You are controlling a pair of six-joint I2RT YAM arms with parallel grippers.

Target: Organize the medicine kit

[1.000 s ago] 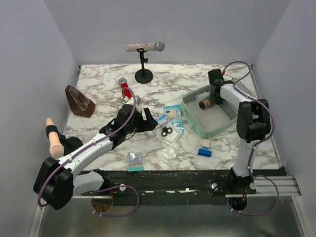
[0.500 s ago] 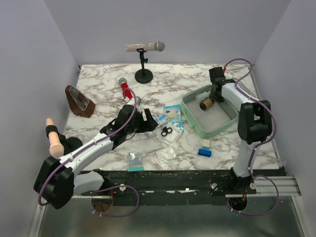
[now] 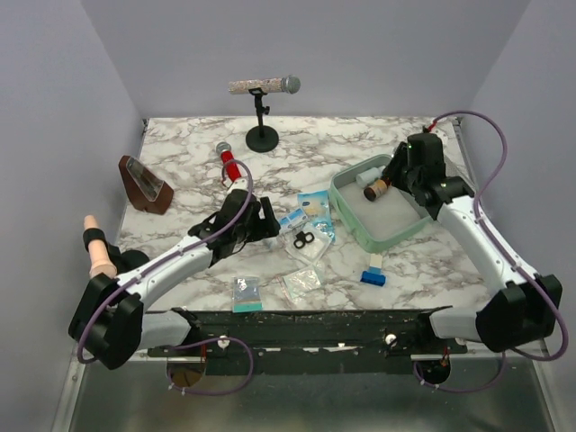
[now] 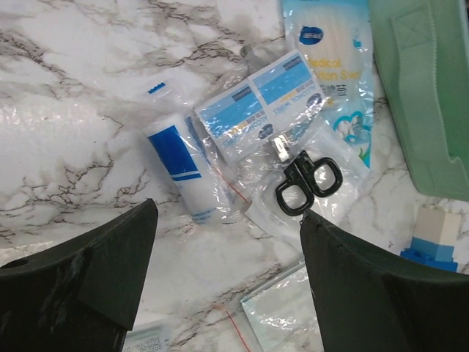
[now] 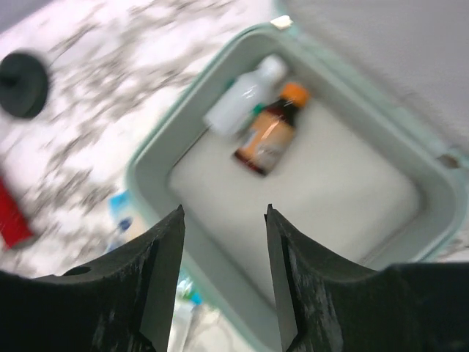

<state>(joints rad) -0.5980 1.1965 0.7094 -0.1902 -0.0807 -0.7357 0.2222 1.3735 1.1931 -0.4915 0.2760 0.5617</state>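
Where medicine kit (image 3: pixel 358 236) sits, right arm (image 3: pixel 472 225) hovers — jaws seemingly apart.

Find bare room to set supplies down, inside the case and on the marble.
Inside the medicine kit, all but the bottles' corner is bare. The marble between microphone stand and kit is free. Crowded: packets and scissors between left claw and kit.

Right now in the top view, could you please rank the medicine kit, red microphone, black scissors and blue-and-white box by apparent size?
Largest: medicine kit.
Then the red microphone.
The black scissors and blue-and-white box look about alike, so I would not rank them.
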